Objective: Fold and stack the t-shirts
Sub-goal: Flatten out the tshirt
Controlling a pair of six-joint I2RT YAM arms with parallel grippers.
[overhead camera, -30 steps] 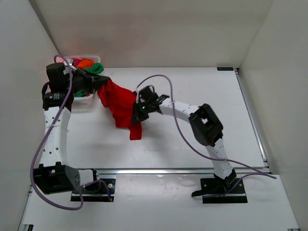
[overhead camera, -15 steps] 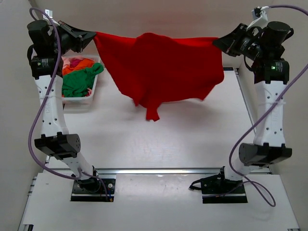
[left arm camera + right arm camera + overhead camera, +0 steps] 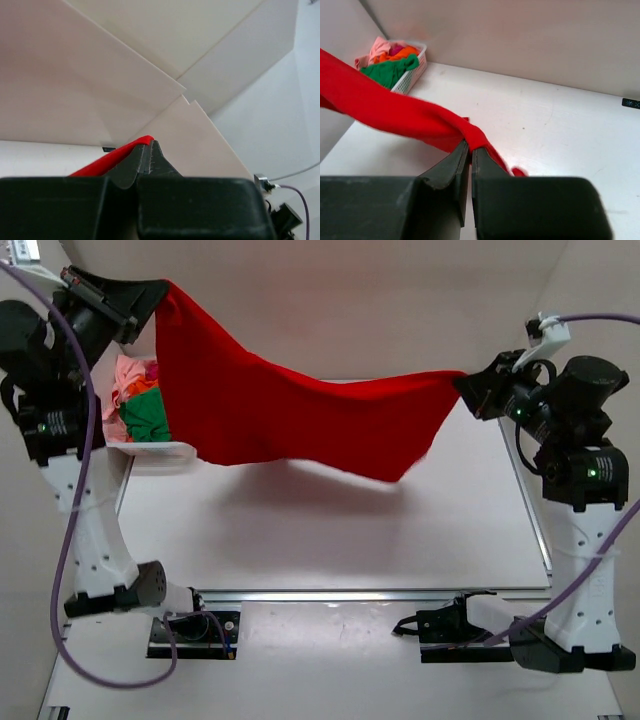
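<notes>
The bright red t-shirt (image 3: 290, 415) hangs stretched in the air between both grippers, above the white table (image 3: 330, 530). My left gripper (image 3: 155, 292) is raised high at the far left and shut on one end of the shirt; a red edge (image 3: 107, 161) runs beside its closed jaws (image 3: 149, 144). My right gripper (image 3: 468, 385) is lower at the right and shut on the other end (image 3: 427, 125), which bunches at its jaw tips (image 3: 470, 145). Green (image 3: 148, 415), pink (image 3: 128, 375) and orange (image 3: 400, 52) t-shirts lie in the basket.
The white plastic basket (image 3: 165, 452) stands at the table's far left, partly behind the red shirt, and shows in the right wrist view (image 3: 412, 72). White walls (image 3: 340, 310) enclose the table at back and sides. A metal rail (image 3: 340, 595) runs along the near edge.
The left gripper has risen and moved left; the right gripper has risen too. The red shirt, hanging wide half a second ago, is now pulled into a slanting band.
</notes>
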